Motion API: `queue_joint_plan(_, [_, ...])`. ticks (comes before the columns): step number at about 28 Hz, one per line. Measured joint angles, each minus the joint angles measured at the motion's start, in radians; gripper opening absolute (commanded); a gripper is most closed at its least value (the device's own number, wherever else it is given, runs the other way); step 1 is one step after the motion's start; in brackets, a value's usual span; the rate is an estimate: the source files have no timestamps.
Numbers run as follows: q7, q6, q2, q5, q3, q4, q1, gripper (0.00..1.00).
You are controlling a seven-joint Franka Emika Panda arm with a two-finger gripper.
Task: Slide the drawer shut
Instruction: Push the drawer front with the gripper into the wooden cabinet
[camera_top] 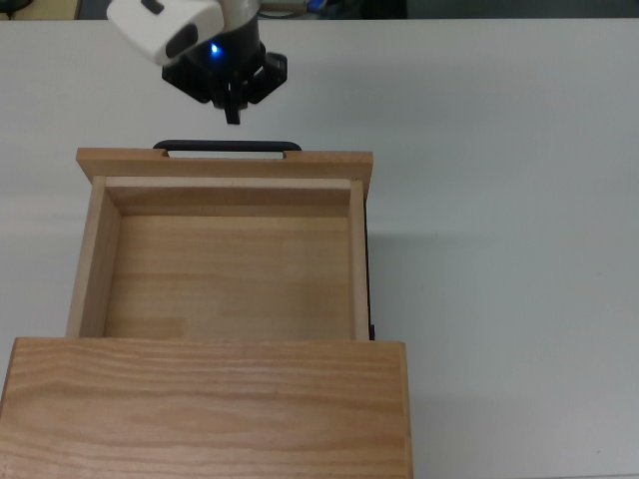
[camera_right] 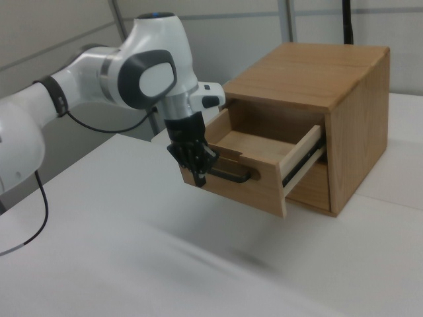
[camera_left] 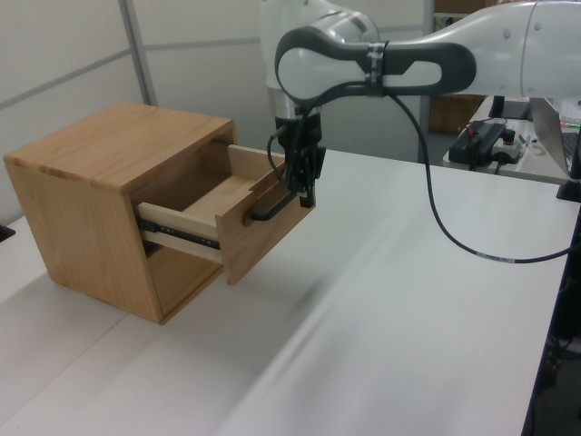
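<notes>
Tool (camera_top: pixel 234 112), fingers together, hangs just at 12 o'clock of the open drawer's (camera_top: pixel 225 261) handle (camera_top: pixel 228 146).

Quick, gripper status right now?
Gripper: closed, holding nothing, just in front of the handle of the open drawer.

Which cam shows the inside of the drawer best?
Top view: it looks straight down into the drawer, floor visible except the back part under the cabinet top, nothing inside. Left view and right view show only part of the floor behind the walls.
</notes>
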Motion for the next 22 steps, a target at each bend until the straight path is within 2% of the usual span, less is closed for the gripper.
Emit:
queue_joint_plan(8, [0.020, 0.081, 0.054, -0.055, 0.000, 0.000, 0.003, 0.00])
queue_joint_plan(22, [0.059, 0.301, 0.098, -0.089, 0.000, 0.000, 0.013, 0.00])
